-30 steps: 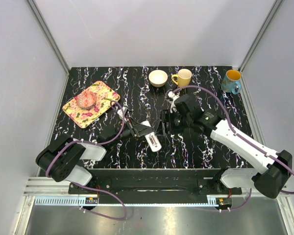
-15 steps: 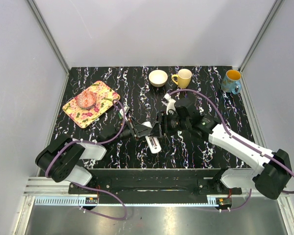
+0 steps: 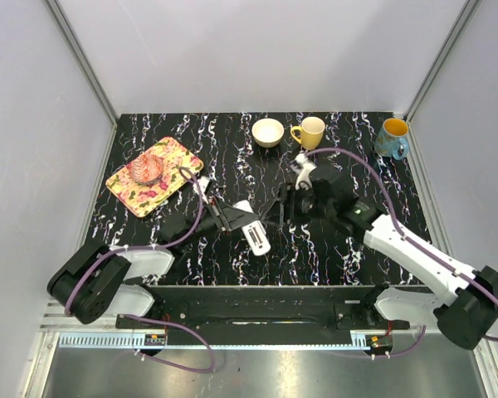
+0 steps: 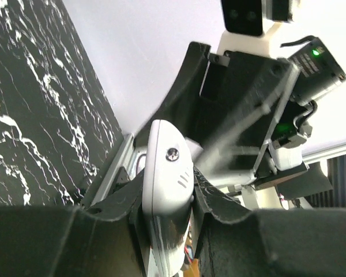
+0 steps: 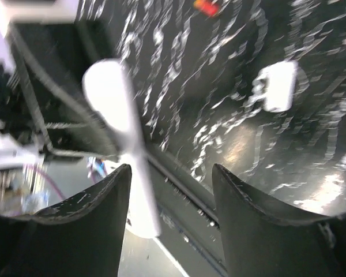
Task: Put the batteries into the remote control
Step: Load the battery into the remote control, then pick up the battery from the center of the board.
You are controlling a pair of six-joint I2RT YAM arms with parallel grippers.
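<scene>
My left gripper (image 3: pixel 235 218) is shut on the slim white remote control (image 3: pixel 254 230) and holds it above the black marbled table (image 3: pixel 232 149), near the front middle. In the left wrist view the remote (image 4: pixel 167 167) stands edge-on between my fingers (image 4: pixel 210 199), with the right arm's black gripper just beyond it. My right gripper (image 3: pixel 284 209) is open and empty, just right of the remote. Its blurred wrist view shows the remote (image 5: pixel 118 127) at the left and a small loose white piece (image 5: pixel 277 86) on the table. No battery shows clearly.
A cream bowl (image 3: pixel 268 132), a yellow mug (image 3: pixel 310 132) and a blue mug (image 3: pixel 392 138) stand along the back edge. A floral tray (image 3: pixel 173 157) with a pink object lies at the back left. The table's front edge is just below the grippers.
My right gripper closed in on the remote half a second ago and has since drawn back to the right. My left gripper has raised the remote slightly.
</scene>
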